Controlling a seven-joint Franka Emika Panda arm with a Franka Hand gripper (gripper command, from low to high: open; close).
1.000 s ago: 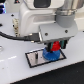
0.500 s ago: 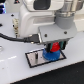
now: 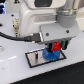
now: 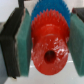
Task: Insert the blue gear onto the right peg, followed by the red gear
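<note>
In the exterior view my gripper (image 3: 56, 47) hangs over the black-framed pale plate (image 3: 34, 58) and is shut on the red gear (image 3: 56, 47). The blue gear (image 3: 50, 54) lies on the plate right under the red one. In the wrist view the red gear (image 4: 48, 42) fills the middle, its centre hole facing the camera, clamped between my two dark pads (image 4: 20, 42). The blue gear's toothed rim (image 4: 47, 9) shows behind it. The right peg is hidden by the gears and my hand.
The plate rests on a white table (image 3: 20, 72). A black cable (image 3: 12, 37) runs from my wrist toward the exterior view's left. Dark equipment stands at the back.
My gripper with the red gear has sunk slightly toward the blue gear; otherwise the scene is much the same.
</note>
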